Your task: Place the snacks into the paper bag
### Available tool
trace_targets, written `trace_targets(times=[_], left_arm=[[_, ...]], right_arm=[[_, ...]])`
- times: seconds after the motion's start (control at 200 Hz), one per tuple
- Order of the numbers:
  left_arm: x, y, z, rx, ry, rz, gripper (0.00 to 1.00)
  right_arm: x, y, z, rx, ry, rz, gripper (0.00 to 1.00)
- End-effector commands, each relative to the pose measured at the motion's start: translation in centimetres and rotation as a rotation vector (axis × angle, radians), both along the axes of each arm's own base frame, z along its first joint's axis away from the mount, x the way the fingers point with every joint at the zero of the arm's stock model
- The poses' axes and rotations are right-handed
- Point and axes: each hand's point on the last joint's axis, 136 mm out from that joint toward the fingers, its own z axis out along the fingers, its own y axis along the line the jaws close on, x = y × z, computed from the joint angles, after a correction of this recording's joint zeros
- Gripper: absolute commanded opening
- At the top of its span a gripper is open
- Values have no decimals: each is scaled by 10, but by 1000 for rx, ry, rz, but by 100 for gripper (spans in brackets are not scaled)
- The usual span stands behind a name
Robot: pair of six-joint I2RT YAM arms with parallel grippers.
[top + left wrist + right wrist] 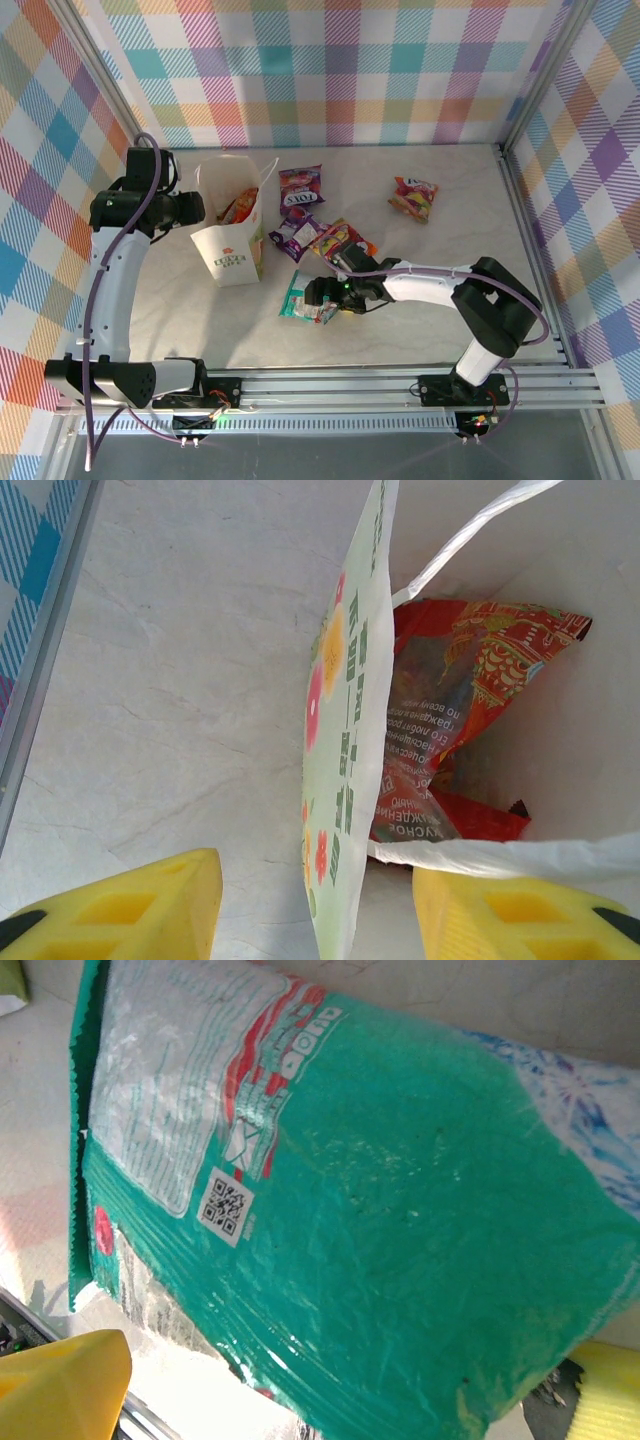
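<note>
The white paper bag [232, 240] with flower print stands open at the left. A large red snack packet [450, 700] lies inside it. My left gripper [198, 210] is open and straddles the bag's near wall [345, 780], one finger outside and one inside. A cord handle [520, 855] rests across the inside finger. My right gripper [325, 295] is open, low over the teal-green packet [400, 1210], which spans the gap between its fingers. On the table lie two purple packets [300, 187] [293, 232], an orange-red one [345, 240] and a small red-yellow one [414, 196].
Metal frame rails [530, 230] and checkered walls close in the table on the left, back and right. The orange-red and purple packets lie just behind my right arm's wrist [400, 280]. Bare table lies right of the teal packet.
</note>
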Motion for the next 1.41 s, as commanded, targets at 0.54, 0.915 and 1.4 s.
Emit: trace_targets(times=[0.54,0.915,1.4], left_arm=[[-10,5,-5,10,14,9,54],[-11,6,-5,10,12,11,54],[-8,5,-3,-23,-10,32,53]], right_arm=[[16,14,-5,-78,-34,-43,68],[13,-1,-1,-182,-43,-18,42],[22,-22,25,-293,-155,38,26]])
